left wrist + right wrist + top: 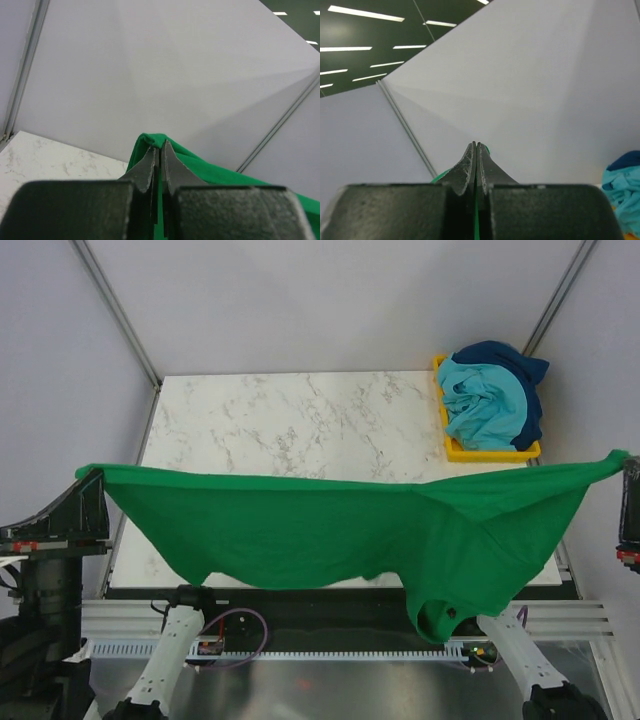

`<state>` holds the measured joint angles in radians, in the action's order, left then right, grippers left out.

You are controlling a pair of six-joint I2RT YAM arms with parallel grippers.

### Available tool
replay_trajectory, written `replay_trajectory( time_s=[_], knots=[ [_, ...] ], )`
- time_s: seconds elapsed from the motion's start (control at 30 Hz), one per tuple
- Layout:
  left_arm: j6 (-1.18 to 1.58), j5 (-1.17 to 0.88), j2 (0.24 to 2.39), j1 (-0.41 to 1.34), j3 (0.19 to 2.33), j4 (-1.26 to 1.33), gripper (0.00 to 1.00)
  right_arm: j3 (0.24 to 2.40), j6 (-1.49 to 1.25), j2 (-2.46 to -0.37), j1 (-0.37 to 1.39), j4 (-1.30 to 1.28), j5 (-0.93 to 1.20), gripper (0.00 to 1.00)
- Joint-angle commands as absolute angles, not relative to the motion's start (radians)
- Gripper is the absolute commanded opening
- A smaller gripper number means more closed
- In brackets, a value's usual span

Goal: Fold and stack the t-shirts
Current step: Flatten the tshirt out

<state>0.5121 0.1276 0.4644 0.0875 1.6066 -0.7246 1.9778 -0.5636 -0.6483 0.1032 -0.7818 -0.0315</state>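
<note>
Top external view: the green t-shirt [340, 530] hangs in the air, stretched wide between the 2 arms above the near edge of the marble table [290, 425]. Its left corner is pinched in the left gripper [92, 475], out past the table's left side, and its right corner is pinched in the right gripper [625, 462], out past the right side. The top edge runs almost straight from one to the other, and the cloth sags below it. The deepest droop is on the right, where the collar [440, 620] dangles over the front rail. From the left wrist, the fingers are clamped together with a fold of green cloth poking up between and beside the tips. From the right wrist, the fingers are pressed tight with only a sliver of green between them. In the far right corner of the table sits a yellow tray [490, 453] holding a crumpled teal shirt [485, 400] with a navy shirt [510, 355] bunched behind it, well apart from the hanging shirt.
</note>
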Motion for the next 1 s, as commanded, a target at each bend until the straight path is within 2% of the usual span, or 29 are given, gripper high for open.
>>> replay_trajectory(
  time_s=[0.0, 0.2, 0.33, 0.43, 0.47, 0.5, 0.53, 0.57, 0.6, 0.63, 0.67, 0.7, 0.77, 0.97],
  knots=[
    [0.425, 0.149, 0.601, 0.089, 1.631, -0.709, 0.02, 2.043, -0.509, -0.822, 0.106, -0.782, -0.1, 0.0],
    [0.46, 0.103, 0.917, 0.089, 1.6, -0.779, 0.02, 1.997, -0.496, -1.153, 0.104, -0.743, -0.072, 0.0],
    [0.468, 0.113, 1.158, 0.086, 1.56, -0.773, 0.02, 1.933, -0.483, -1.46, 0.106, -0.649, -0.045, 0.0],
    [0.472, 0.109, 1.4, 0.051, 1.546, -0.749, 0.03, 1.988, -0.479, -1.71, 0.107, -0.626, -0.023, 0.0],
    [0.469, 0.089, 1.458, 0.037, 1.548, -0.729, 0.07, 2.017, -0.474, -1.774, 0.112, -0.627, -0.018, 0.0],
    [0.466, 0.04, 1.592, 0.011, 1.558, -0.729, 0.12, 2.054, -0.468, -1.896, 0.118, -0.63, -0.005, 0.17],
    [0.466, 0.016, 1.652, 0.003, 1.572, -0.73, 0.34, 2.136, -0.451, -1.957, 0.121, -0.64, -0.003, 0.43],
    [0.463, 0.005, 1.704, 0.002, 1.598, -0.732, 0.46, 2.188, -0.445, -2.015, 0.126, -0.658, -0.003, 0.58],
    [0.46, -0.035, 1.76, -0.035, 1.615, -0.735, 0.53, 2.247, -0.439, -2.111, 0.129, -0.684, 0.021, 0.69],
    [0.457, -0.037, 1.823, -0.035, 1.627, -0.735, 0.65, 2.328, -0.43, -2.144, 0.13, -0.713, 0.025, 0.74],
    [0.448, -0.04, 1.842, -0.035, 1.64, -0.733, 0.66, 2.342, -0.422, -2.161, 0.13, -0.716, 0.023, 0.76],
    [0.446, -0.04, 1.845, -0.035, 1.637, -0.729, 0.68, 2.339, -0.419, -2.16, 0.133, -0.71, 0.018, 0.84],
    [0.43, -0.026, 1.822, -0.025, 1.608, -0.707, 0.7, 2.257, -0.411, -2.129, 0.137, -0.66, 0.006, 0.88],
    [0.432, 0.02, 1.712, 0.046, 1.504, -0.692, 0.69, 1.831, -0.437, -1.942, 0.14, -0.453, 0.049, 0.89]
  ],
)
